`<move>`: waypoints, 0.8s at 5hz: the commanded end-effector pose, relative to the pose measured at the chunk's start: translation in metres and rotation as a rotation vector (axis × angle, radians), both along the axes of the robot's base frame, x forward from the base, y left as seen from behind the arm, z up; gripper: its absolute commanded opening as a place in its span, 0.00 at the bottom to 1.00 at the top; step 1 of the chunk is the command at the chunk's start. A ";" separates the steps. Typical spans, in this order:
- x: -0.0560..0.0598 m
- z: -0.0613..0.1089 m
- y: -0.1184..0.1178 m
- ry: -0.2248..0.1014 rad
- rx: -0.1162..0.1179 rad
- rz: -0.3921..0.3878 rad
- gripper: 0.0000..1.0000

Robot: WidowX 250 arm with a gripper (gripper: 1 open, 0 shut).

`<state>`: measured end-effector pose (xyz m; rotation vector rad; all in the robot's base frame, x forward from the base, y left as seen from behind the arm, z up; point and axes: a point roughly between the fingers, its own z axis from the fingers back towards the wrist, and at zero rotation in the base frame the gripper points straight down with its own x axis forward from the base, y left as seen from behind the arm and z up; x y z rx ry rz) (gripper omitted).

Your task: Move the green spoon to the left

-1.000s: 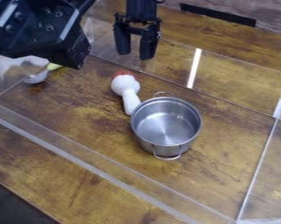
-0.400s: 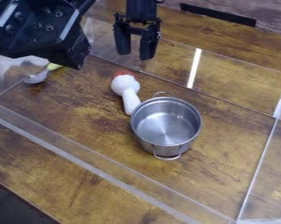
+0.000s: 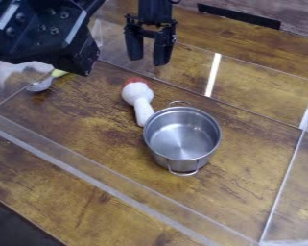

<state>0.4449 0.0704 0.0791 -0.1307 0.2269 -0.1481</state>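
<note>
Camera view: the largest element is the wooden table (image 3: 80, 135), a dark brown plank surface with visible grain that fills nearly the whole frame. A clear acrylic barrier (image 3: 118, 197) stands on it, with low transparent walls running along the near edge and up the right side; a bright reflection marks a further panel edge near the back. The room beyond the table cannot be made out.

A black machine housing (image 3: 43, 34) occupies the upper left corner and overhangs the table edge.

The robot arm descends from the top centre. Its black gripper (image 3: 151, 53) points steeply downward above the rear part of the table, with the two fingers (image 3: 134, 45) set apart and nothing between them. It touches no object.

A steel pot (image 3: 182, 135) sits upright right of centre, empty, with small side handles. A white utensil (image 3: 138, 100) with a rounded reddish end lies just beside the pot's upper left rim, its shaft angled toward the pot.

The silver bowl of a spoon (image 3: 18, 73) lies at the left edge below the housing.

The green spoon (image 3: 57, 73) is at the far left, its yellow-green handle showing beside the silver bowl. It is well apart from the gripper.
</note>
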 end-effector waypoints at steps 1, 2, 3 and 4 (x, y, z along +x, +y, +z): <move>0.000 0.057 -0.014 -0.019 -0.130 -0.020 1.00; -0.002 0.055 -0.009 -0.014 -0.132 -0.012 1.00; -0.004 0.052 -0.004 -0.009 -0.133 -0.004 1.00; -0.006 0.049 0.001 -0.005 -0.135 0.004 1.00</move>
